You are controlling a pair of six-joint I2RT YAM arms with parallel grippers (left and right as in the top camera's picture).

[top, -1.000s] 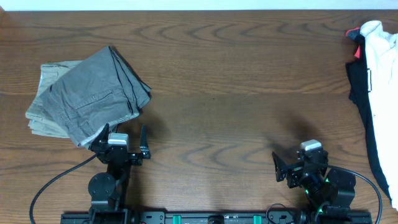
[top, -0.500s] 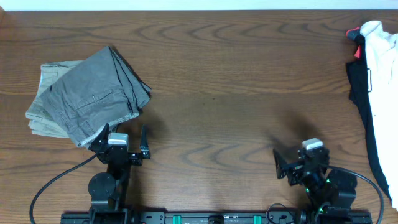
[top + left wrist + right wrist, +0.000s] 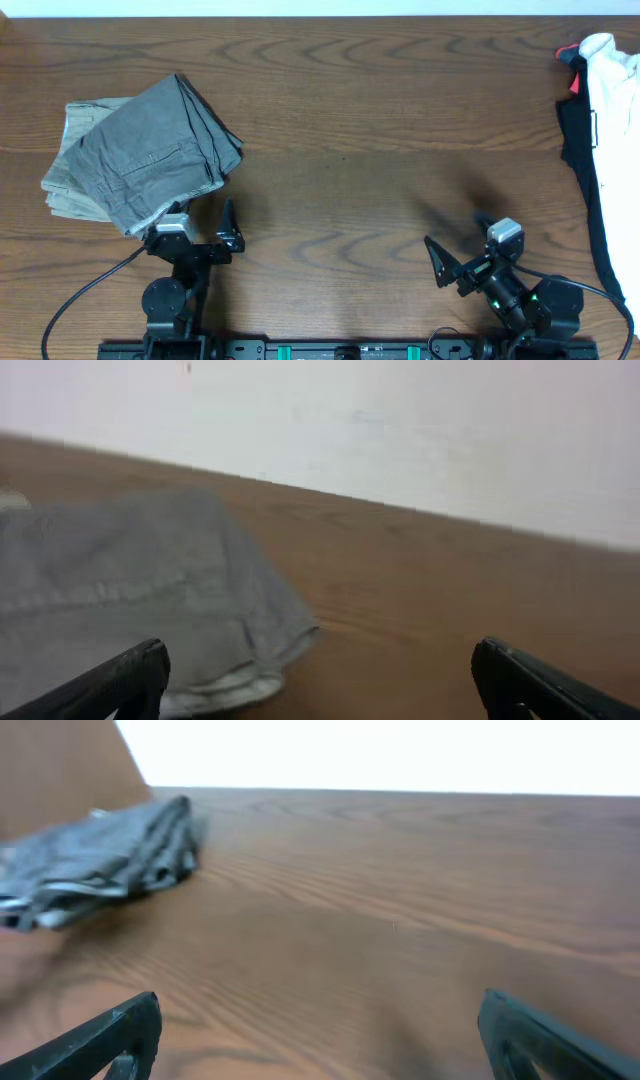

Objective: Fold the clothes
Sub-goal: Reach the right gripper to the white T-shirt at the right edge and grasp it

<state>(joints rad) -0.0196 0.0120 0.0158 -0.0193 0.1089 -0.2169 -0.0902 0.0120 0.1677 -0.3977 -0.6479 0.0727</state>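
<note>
- Your wooden desk (image 3: 380, 120) is seen from above, with clothes at both ends and a wide bare stretch between them.
- The grey trousers (image 3: 150, 150) lie folded at the left end. They rest on top of a paler khaki garment (image 3: 62, 165), which shows along their left side.
- A white garment (image 3: 615, 130) lies bunched at the far right edge of the desk and runs out of view. A black garment (image 3: 573, 135) touches its left side, and a small red piece (image 3: 574, 83) shows near the top.
- Your left arm (image 3: 165, 295) sits at the near edge. The left jaws are released and spread wide, just beside the near corner of the grey trousers; you cannot tell from above whether they touch.
- In the left wrist view the trousers (image 3: 130, 610) lie ahead and to the left, blurred, with both fingers (image 3: 125, 678) low in the corners.
- Your right arm (image 3: 525, 300) is near the front right. The right jaws are released and spread wide over bare desk, well apart from all the clothes.
- The right wrist view shows the trousers (image 3: 100, 855) far off to the left.
</note>
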